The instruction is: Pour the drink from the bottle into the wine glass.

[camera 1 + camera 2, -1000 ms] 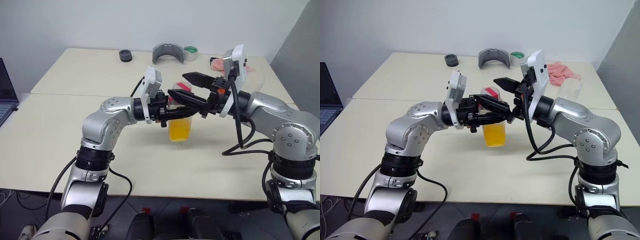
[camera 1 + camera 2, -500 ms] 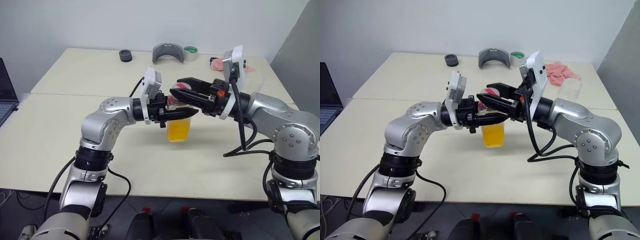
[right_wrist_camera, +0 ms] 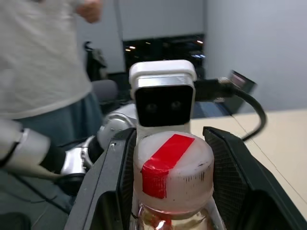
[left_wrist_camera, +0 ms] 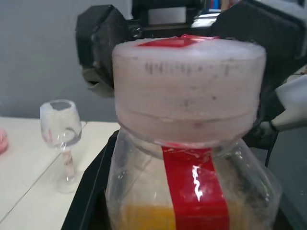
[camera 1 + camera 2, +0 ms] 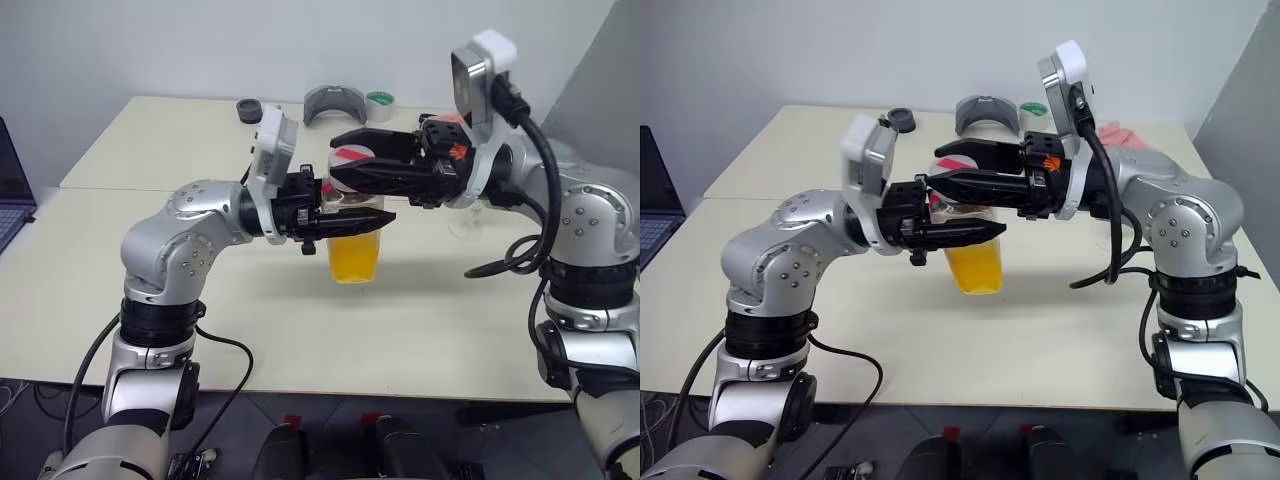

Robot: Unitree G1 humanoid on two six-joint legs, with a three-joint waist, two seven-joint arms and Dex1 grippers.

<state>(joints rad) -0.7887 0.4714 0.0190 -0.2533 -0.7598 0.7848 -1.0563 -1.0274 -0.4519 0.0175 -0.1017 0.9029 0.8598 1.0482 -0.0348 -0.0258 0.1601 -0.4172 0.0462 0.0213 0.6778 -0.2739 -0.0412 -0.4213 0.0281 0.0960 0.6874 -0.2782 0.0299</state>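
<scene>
Left eye view, left to right: left gripper (image 5: 345,222), clamped on the bottle (image 5: 352,235) at frame centre, held above the table (image 5: 150,250); drink (image 5: 354,258) fills its lower half. Right gripper (image 5: 345,165), fingers closed around the white cap (image 5: 352,165). Wine glass (image 4: 61,136) stands on the table at centre right.
</scene>
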